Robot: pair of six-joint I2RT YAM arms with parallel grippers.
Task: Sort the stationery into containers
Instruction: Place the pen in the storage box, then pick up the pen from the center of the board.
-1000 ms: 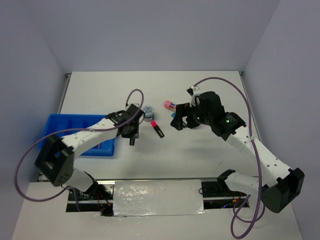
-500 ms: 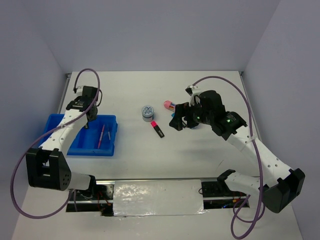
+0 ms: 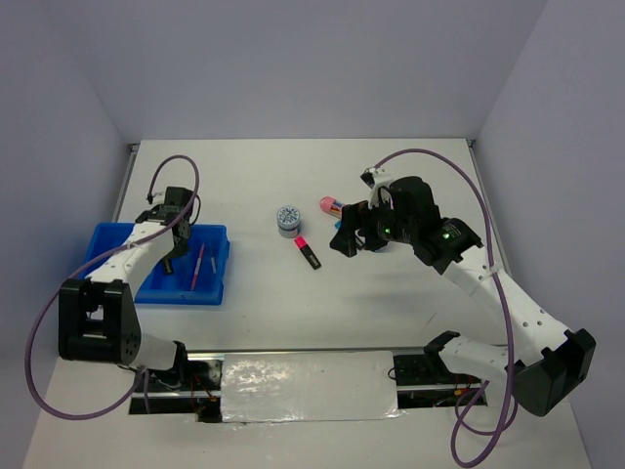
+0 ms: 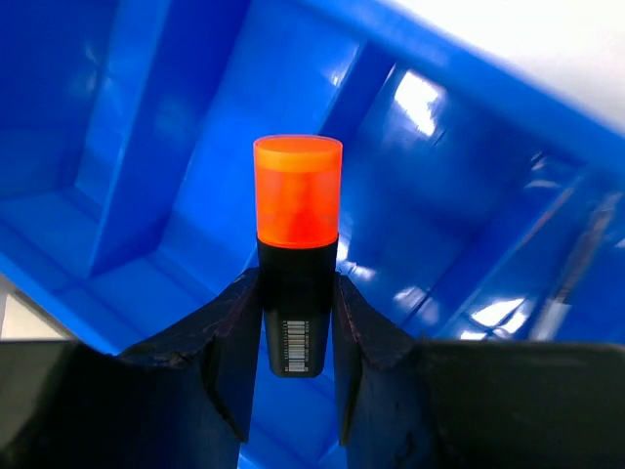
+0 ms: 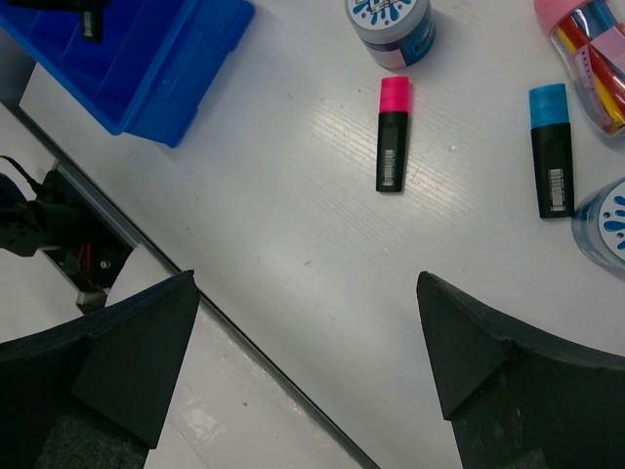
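My left gripper (image 3: 169, 260) is shut on a black highlighter with an orange cap (image 4: 298, 254) and holds it over a compartment of the blue tray (image 3: 117, 256), which fills the left wrist view (image 4: 146, 117). Two thin pens (image 3: 199, 266) lie in the tray's right compartment. My right gripper (image 3: 348, 240) is open and empty above the table (image 5: 305, 293). In front of it lie a pink-capped highlighter (image 5: 393, 132), a blue-capped highlighter (image 5: 552, 147), a blue-white tub (image 5: 391, 24), a second tub (image 5: 605, 225) and the pink capsule case (image 5: 586, 44).
The tray (image 5: 146, 68) sits at the table's left side, close to the front edge. The pink-capped highlighter (image 3: 308, 252), one tub (image 3: 288, 218) and the case (image 3: 331, 206) cluster mid-table. White walls close the table at the back and sides.
My left arm swung from the middle of the table to the tray with the orange-capped highlighter, then dropped lower over the tray. The right arm has not moved.
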